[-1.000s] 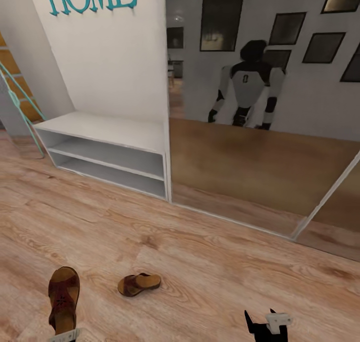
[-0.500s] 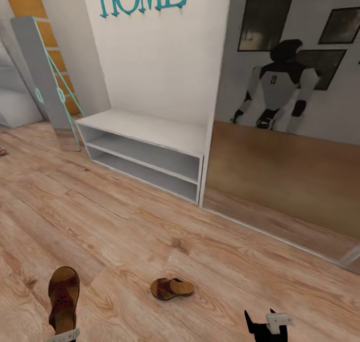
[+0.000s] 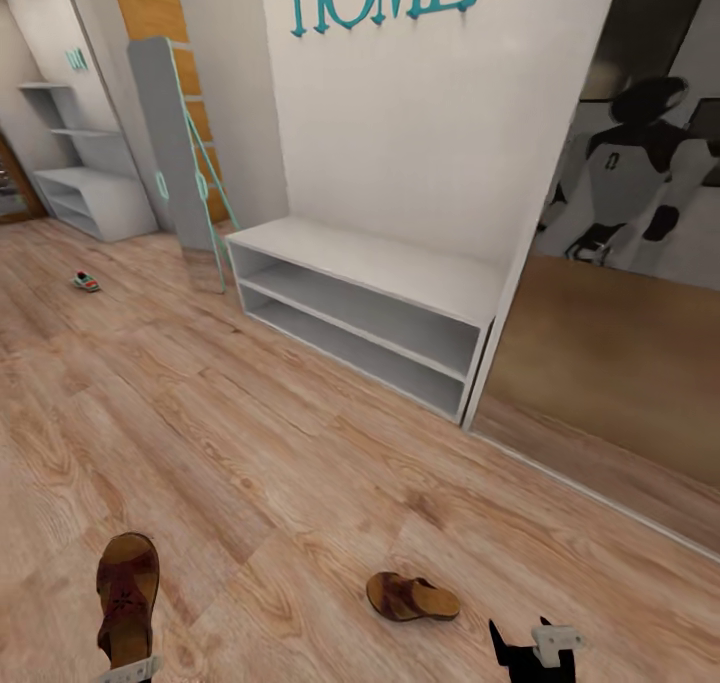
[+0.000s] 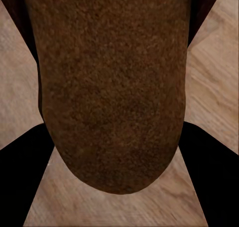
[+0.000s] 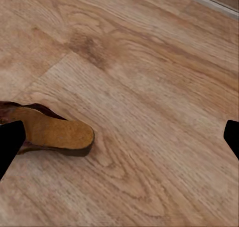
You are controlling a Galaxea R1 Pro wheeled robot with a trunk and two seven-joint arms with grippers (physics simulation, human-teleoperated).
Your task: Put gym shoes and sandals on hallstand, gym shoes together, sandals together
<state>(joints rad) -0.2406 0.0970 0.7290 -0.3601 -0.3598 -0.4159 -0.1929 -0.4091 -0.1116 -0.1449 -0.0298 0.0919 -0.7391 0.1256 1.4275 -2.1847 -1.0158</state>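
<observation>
The left pincer (image 3: 127,669) is clamped on one sandal (image 3: 127,593), carried at near left above the corridor floor (image 3: 250,443). The second sandal (image 3: 412,597) lies on the floor at near right, just beside the right pincer (image 3: 532,648), whose fingers stand apart. A gym shoe (image 3: 86,282) lies far left, near the hallstand (image 3: 95,198). The step in hand looks like transport; next, the robot should probably keep turning away, leaving the second sandal on the floor.
</observation>
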